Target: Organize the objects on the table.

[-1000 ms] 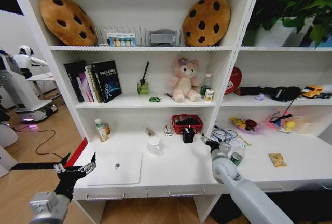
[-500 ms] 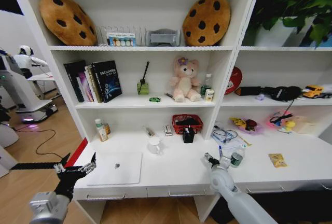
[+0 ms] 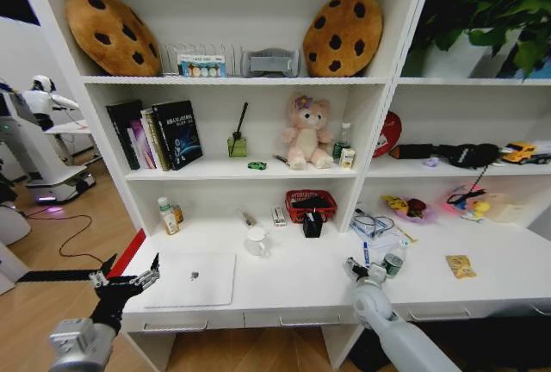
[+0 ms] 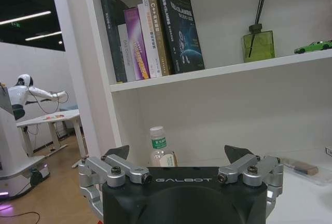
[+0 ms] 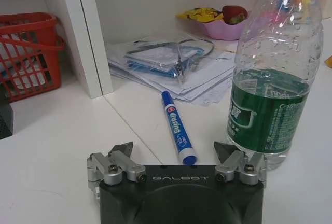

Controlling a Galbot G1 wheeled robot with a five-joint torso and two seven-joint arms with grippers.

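My left gripper (image 3: 126, 283) hangs spread and empty off the table's (image 3: 293, 282) front edge, the laptop (image 3: 191, 279) at its three o'clock. My right gripper (image 5: 177, 154) is spread low over the desk, the blue pen (image 5: 177, 126) at twelve o'clock, the bottle (image 5: 271, 76) at two. The pen looks light, stiff and apt to roll; I'd pinch mid-barrel.

"GALBOT" on both pincer housings; "Erasing" on blue pen (image 5: 177, 126).
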